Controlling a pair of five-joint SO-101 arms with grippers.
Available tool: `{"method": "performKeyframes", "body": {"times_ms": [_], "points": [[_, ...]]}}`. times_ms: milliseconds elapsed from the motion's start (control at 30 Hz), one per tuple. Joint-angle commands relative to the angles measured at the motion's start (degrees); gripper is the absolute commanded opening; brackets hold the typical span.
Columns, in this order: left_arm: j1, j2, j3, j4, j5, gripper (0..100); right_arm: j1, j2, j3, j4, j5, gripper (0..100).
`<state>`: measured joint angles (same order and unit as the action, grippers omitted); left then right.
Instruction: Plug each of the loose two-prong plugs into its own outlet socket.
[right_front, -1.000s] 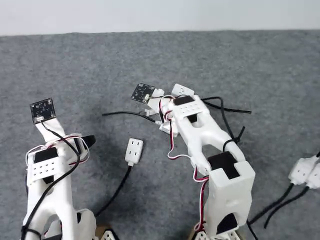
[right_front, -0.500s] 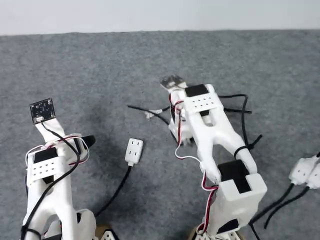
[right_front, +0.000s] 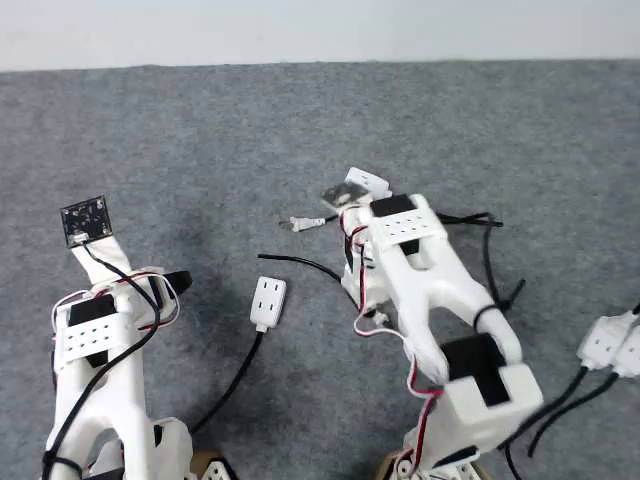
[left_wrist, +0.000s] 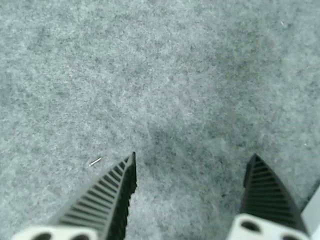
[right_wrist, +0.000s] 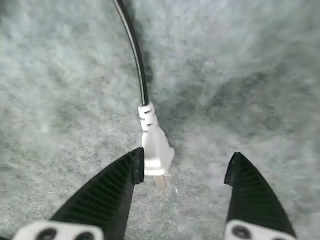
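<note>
Reading from the left: my left gripper (left_wrist: 192, 157) hangs over bare grey carpet (left_wrist: 150, 60), its jaws spread wide and holding nothing. Next to the right, between my two arms, lies a white outlet socket (right_front: 268, 300), slots facing up, its black lead trailing back toward my bases. Right of it, the loose plug (right_wrist: 156, 152) rests flat on the carpet between the fingers of my right gripper (right_wrist: 187, 155). These jaws too are wide open and grip nothing. The plug sits just beside one finger, well apart from the other; whether it touches, I cannot tell. Its black cord (right_wrist: 134, 55) runs away from the jaws. At the far right edge lie two more white sockets (right_front: 610, 343), side by side, each with a dark lead.

Handling, as judged: the plug is light, and its moulded body is rigid enough to clamp. The prongs (right_wrist: 162, 182) look thin and apt to bend, and the cord will likely tug and twist the plug as it lifts. The flat sides of the body, behind the prongs and ahead of the ribbed collar, are the place to take hold.
</note>
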<state>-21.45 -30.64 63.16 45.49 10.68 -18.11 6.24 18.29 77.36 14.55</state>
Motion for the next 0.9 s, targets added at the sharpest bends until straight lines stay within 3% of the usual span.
{"method": "performKeyframes", "body": {"times_ms": [0, 67, 300, 600, 867], "points": [[0.53, -1.23, -0.04, -1.58, -1.32, 33, -2.42, -8.66, 2.55, -1.36, 0.88, 12.5], [0.53, -1.23, -0.04, -1.67, -2.73, 33, -4.09, -12.44, 6.15, -2.68, 0.88, 0.0], [0.53, -1.23, 0.13, -2.55, -3.34, 33, -11.38, -26.07, 19.69, -3.82, 4.84, 0.8], [0.62, -1.23, 0.13, -2.64, -3.43, 32, -2.59, -17.63, 20.75, -16.57, 7.56, 0.9], [0.62, -1.23, 0.57, -2.64, -3.43, 32, 2.59, -6.81, 12.48, -15.34, 7.74, 0.9]]}}
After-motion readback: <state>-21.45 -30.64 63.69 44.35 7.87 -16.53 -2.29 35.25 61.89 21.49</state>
